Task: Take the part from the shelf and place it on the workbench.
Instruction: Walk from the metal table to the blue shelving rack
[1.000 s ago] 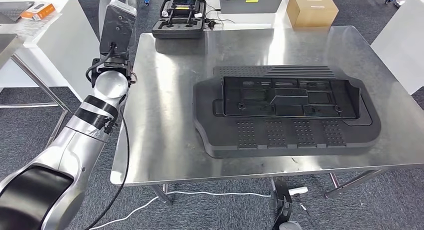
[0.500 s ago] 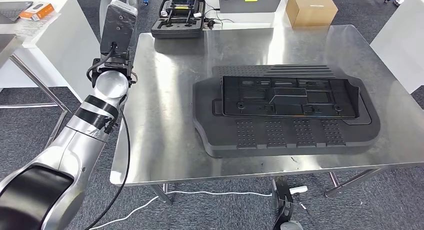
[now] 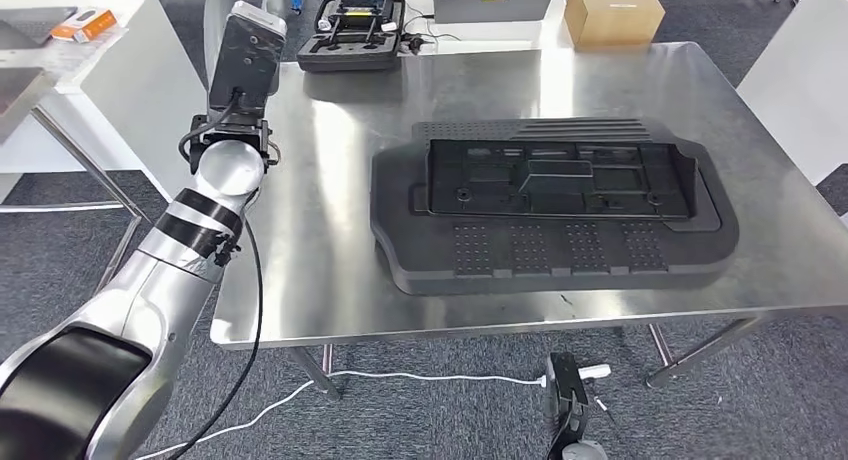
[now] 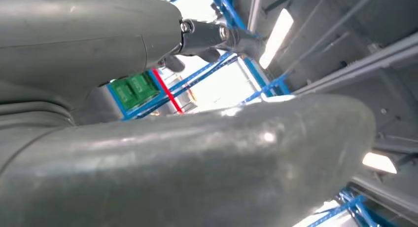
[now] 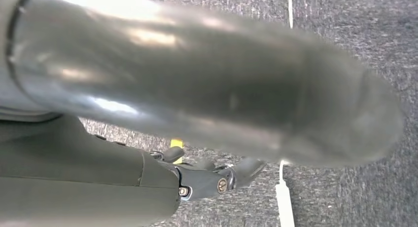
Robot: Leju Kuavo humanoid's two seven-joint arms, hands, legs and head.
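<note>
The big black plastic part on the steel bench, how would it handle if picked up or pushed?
The black plastic part looks thin-walled and broad, so probably light but slightly flexible. Lying flat, it shouldn't tip or roll. On the polished steel workbench it would likely slide.

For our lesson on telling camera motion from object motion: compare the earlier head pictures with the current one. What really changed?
Only the viewpoint: the whole scene slid left and slightly up together, so the camera moved. The black part rests on the steel workbench as before, and the raised left arm keeps its pose beside the bench edge. Nothing was gripped or released.

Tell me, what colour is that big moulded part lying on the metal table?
Black part, clearest in the head view.
</note>
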